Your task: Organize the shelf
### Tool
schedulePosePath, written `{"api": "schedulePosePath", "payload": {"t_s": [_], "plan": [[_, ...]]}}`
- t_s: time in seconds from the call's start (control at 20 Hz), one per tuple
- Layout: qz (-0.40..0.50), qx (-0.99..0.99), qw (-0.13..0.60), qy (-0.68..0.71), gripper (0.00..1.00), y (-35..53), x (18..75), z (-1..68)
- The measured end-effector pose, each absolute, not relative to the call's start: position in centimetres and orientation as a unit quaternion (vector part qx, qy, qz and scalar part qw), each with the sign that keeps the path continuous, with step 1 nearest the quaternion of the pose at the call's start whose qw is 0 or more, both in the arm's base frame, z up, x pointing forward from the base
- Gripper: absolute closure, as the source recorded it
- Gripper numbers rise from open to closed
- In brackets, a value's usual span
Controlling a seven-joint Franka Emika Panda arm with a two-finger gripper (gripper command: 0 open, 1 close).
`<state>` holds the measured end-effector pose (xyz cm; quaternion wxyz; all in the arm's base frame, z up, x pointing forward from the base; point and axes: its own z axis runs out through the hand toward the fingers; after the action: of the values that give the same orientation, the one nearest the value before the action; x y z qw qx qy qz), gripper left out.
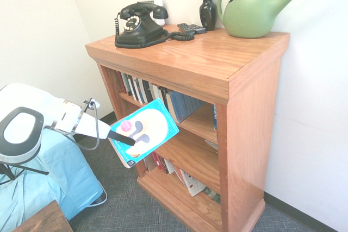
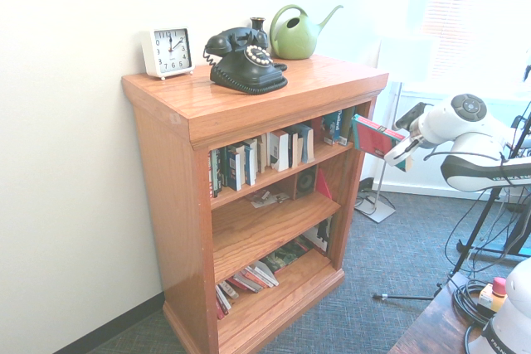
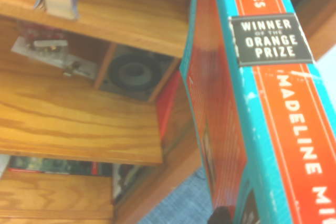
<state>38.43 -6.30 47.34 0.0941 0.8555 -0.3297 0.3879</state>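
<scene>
The shelf (image 1: 254, 134), a reddish-brown wooden bookcase, stands upright on dark carpet (image 2: 402, 283) against a pale wall (image 2: 66, 163). Its upper tier carries a row of books (image 2: 280, 151), mostly upright, some leaning. On the middle tier, a speaker (image 3: 132, 72) sits beneath the upper board, with a clear packet (image 3: 44, 45) near it. The bottom tier holds further books (image 2: 247, 278), several tilted.

In front of the shelf's open side, the gripper (image 1: 132, 142) is closed on a blue-edged book (image 1: 145, 130), held tilted outside the tiers. The wrist view shows an orange spine with the legend "WINNER OF THE ORANGE PRIZE".

As seen in the first exterior view, the shelf's top bears a black rotary telephone (image 1: 140, 25) at left, two dark remotes (image 1: 191, 28) near the middle, a dark vase (image 1: 207, 11) just beside them toward the far edge, and a green watering can (image 1: 250, 14) at right. The second exterior view shows a white square clock (image 2: 168, 52) at the left end of the top, upright, near the telephone.
</scene>
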Motion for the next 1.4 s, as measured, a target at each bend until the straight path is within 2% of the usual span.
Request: {"api": "schedulePosePath", "payload": {"t_s": [0.55,0.9,1.4], "plan": [[0.405,0.855,0.092,-0.311,1.0,-7.2,47.3,44.0],[0.415,0.854,0.052,-0.308,1.0,-5.2,52.9,43.7],[0.406,0.851,-0.016,-0.332,1.0,-5.3,56.7,41.3]]}}
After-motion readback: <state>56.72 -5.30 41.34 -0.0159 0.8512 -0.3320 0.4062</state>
